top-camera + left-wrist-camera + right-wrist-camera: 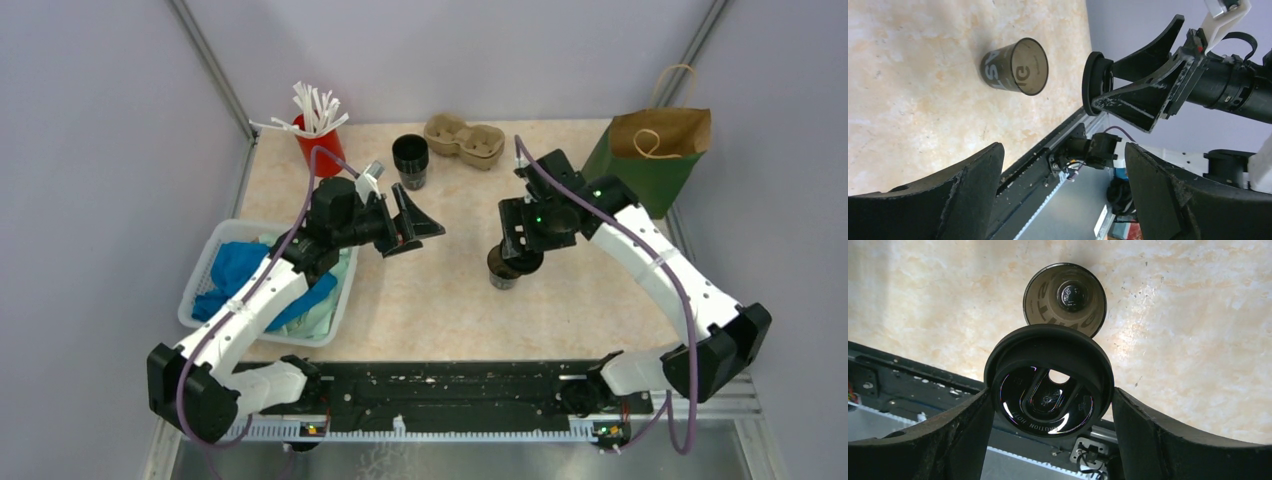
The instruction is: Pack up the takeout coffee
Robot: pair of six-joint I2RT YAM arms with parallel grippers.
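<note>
Seen from above, the small black tapered disposable cup (503,278) stands upright on the beige stone-patterned desk (440,300), in the middle and towards the near edge. The right end effector (520,247) hangs just over it, and from here what it carries is hard to make out. The left end effector (425,228) is well apart to the left, with its jaws spread wide and nothing between them. At the back of the desk are a red cup of white sticks (318,135), a second black cup (410,160), a brown moulded-pulp cup tray (463,140) and a green and brown paper bag (655,150). A white plastic basket (200,275) with blue cloth in it sits at the left. The left wrist view shows the left jaws open and empty. Beyond them the cup has pale lettering on its side and an uncovered mouth, and the right end effector is beside it. The right wrist view shows a round black plastic lid (1048,385) clamped between the right fingers, rim against each pad. The open cup is on the desk just beyond the lid, apparently not touching it.
</note>
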